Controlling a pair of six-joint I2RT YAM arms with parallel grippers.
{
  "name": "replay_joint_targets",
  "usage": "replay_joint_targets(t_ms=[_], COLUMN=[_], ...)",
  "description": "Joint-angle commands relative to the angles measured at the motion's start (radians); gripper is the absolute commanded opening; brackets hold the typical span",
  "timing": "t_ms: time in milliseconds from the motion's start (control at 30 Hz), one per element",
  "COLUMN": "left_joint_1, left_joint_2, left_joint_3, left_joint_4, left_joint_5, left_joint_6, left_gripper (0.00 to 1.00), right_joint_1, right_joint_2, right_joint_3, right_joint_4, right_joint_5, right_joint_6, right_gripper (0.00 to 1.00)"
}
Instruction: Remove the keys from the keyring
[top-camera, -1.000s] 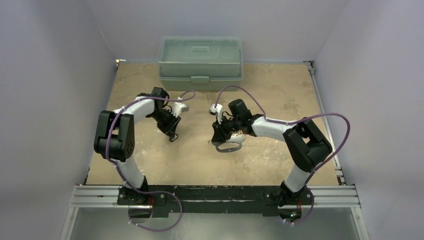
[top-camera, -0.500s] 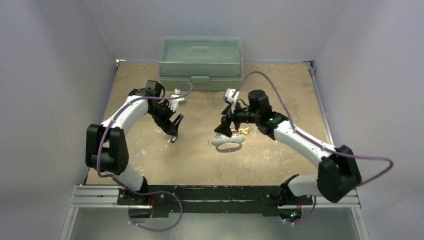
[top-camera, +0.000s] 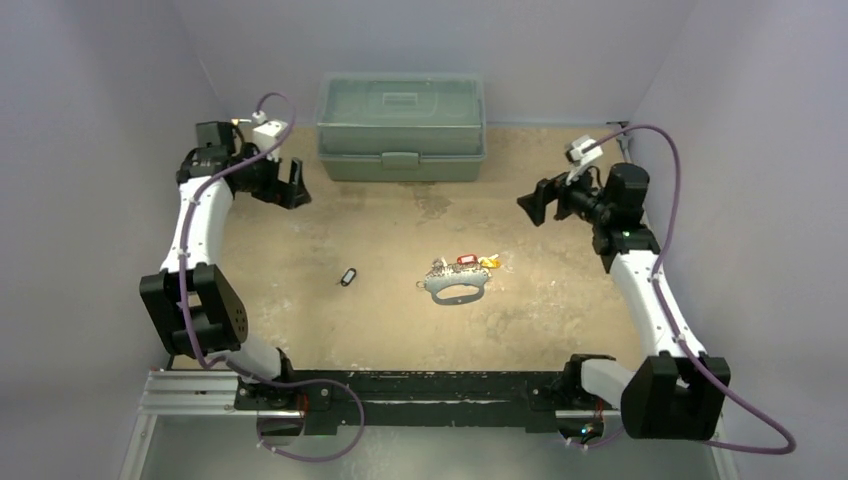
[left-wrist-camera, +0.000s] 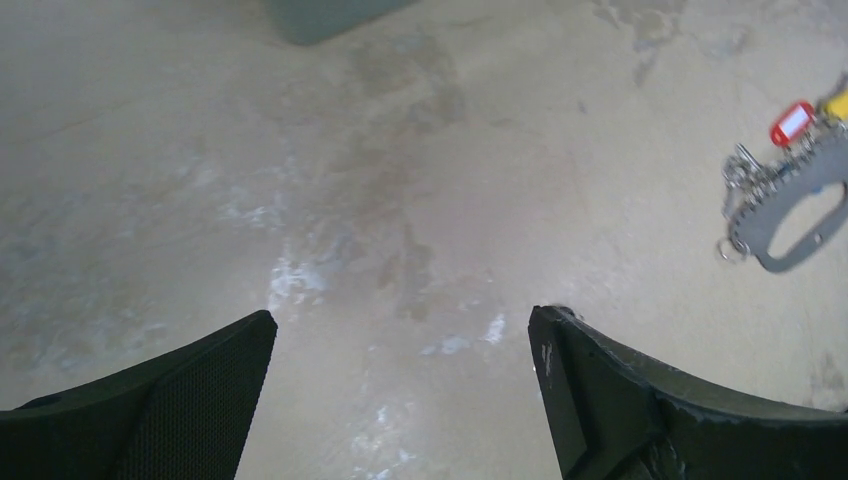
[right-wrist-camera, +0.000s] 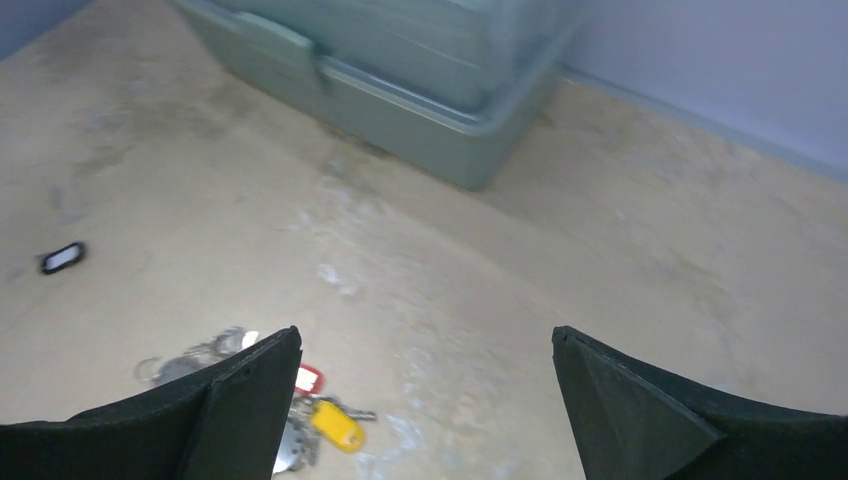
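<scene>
Top view: left fingers (top-camera: 293, 184) and right fingers (top-camera: 533, 203) spread wide, empty, both well apart from the work. Keyring (top-camera: 457, 290) lies flat on surface (top-camera: 560, 320) between them, nearer right fingers. Keys (top-camera: 450, 267) bunched against it, apparently attached. Dark tag (top-camera: 347, 277) lies alone toward left fingers, probably freed.

Left wrist: fingers open on nothing; keyring (left-wrist-camera: 800, 215) well off to one side.

Right wrist: fingers open; keys (right-wrist-camera: 195, 355), red tag (right-wrist-camera: 307, 379), yellow tag (right-wrist-camera: 337, 423) beside one fingertip.
</scene>
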Motion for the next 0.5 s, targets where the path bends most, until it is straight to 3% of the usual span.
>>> replay_joint_targets(t_ms=[0, 200, 467], left_joint_1=[0.091, 0.124, 0.124], left_joint_2=[0.052, 0.081, 0.087], left_joint_3=[0.044, -0.043, -0.125], left_joint_4=[0.089, 0.193, 0.303], left_joint_5=[0.027, -0.067, -0.146], left_joint_6=[-0.059, -0.077, -0.125], left_gripper=[0.99, 0.99, 0.99], right_joint_1=[-0.162, -0.292, -0.328], right_joint_2=[0.056, 0.195, 0.277], right_joint_3=[0.038, 0.028, 0.045], right_joint_4=[-0.04, -0.027, -0.023], right_joint_5=[-0.046, -0.038, -0.037], right_joint_6=[0.009, -0.065, -0.107], right_gripper=[0.99, 0.99, 0.99])
